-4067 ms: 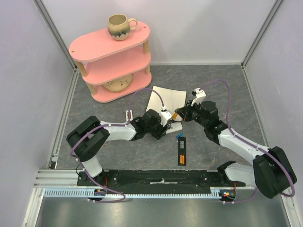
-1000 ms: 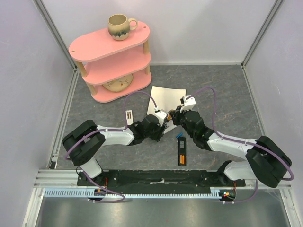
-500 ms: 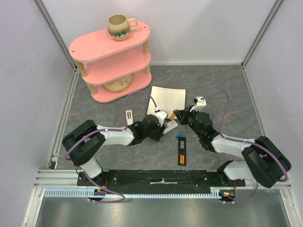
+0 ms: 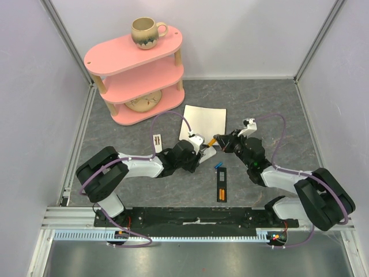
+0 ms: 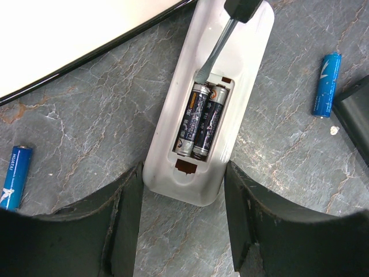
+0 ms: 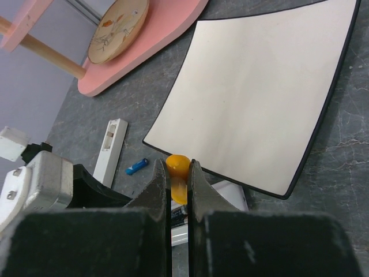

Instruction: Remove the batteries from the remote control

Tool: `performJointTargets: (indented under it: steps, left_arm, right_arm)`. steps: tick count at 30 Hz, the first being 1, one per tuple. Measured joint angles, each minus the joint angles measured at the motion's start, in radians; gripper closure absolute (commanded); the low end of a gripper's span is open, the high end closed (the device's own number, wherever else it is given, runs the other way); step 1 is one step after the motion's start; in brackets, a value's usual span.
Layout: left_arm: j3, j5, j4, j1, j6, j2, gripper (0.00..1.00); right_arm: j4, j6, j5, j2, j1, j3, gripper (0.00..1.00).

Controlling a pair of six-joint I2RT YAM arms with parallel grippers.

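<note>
From above, the left arm is seen stretched low from the lower left towards the centre. Its left claw [image 4: 202, 152] is clamped on the near end of a white remote [image 4: 210, 153] lying on the surface. The right arm is bent in from the lower right, its right claw [image 4: 221, 140] pinched on an orange-handled screwdriver [image 4: 214, 140]. A black remote [image 4: 222, 186] lies below centre, with a blue battery [image 4: 219, 166] just above it.

In the left wrist view, two dark batteries [image 5: 200, 118] are seated side by side in the white remote's open compartment at centre. The screwdriver's metal tip is set at their upper end. Another blue cell [image 5: 12, 176] lies at the left edge.

In the right wrist view, the fingers are pressed onto the orange handle at lower centre. A white sheet [image 6: 259, 98] is seen beyond it.
</note>
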Motion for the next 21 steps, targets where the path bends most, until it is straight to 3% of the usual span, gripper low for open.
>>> performJointTargets:
  steps: [16,17,20,21]
  left_arm:
    - [0.004,-0.012,0.025,0.000,0.000,0.013,0.97]
    - [0.004,-0.012,0.024,0.000,0.000,0.012,0.94]
    - [0.002,-0.009,0.024,0.000,0.000,0.009,0.58]
    - [0.000,-0.007,0.024,0.000,0.000,0.005,0.41]
  right_arm:
    - [-0.064,0.089,-0.156,-0.069,0.025,0.000,1.00]
    - [-0.076,0.084,-0.151,-0.074,0.025,0.000,1.00]
    - [-0.119,0.062,-0.136,-0.102,0.025,0.001,1.00]
    - [-0.137,0.052,-0.130,-0.113,0.025,0.005,1.00]
